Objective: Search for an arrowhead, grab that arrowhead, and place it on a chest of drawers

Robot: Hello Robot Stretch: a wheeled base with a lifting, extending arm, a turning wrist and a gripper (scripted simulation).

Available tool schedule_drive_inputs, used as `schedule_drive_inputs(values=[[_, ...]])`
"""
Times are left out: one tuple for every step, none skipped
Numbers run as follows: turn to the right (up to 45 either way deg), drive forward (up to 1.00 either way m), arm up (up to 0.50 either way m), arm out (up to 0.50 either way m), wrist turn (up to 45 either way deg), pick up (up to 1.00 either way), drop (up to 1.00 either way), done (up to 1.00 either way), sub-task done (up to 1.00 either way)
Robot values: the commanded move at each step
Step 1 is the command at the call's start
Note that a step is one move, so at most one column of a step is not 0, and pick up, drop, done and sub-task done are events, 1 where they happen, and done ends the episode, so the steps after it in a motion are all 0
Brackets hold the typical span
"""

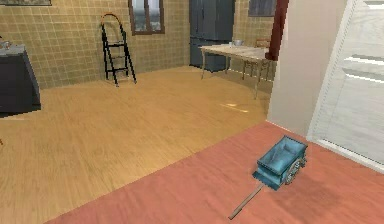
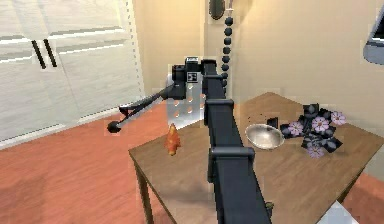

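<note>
A small orange pointed thing (image 2: 173,140) lies on the brown wooden table (image 2: 190,185) near its left edge. My arm rises over this table from the arm side view's bottom. The gripper (image 2: 120,122) reaches out past the table's left edge, up and to the left of the orange thing. Its thin fingers end over the red floor before the white doors, and it holds nothing.
A metal bowl (image 2: 264,135) and a dark flowered bundle (image 2: 315,130) lie on the same table. White double doors (image 2: 70,70) stand behind. In the forward view: a blue toy wagon (image 1: 281,162) on the red floor, a stepladder (image 1: 117,50), a pale table (image 1: 235,55), a dark cabinet (image 1: 18,80).
</note>
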Motion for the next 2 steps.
schedule_drive_inputs(values=[[0.0, 0.00, 0.00, 0.00, 45.0, 0.00, 0.00, 0.00, 0.00], [0.0, 0.00, 0.00, 0.00, 24.0, 0.00, 0.00, 0.00, 0.00]])
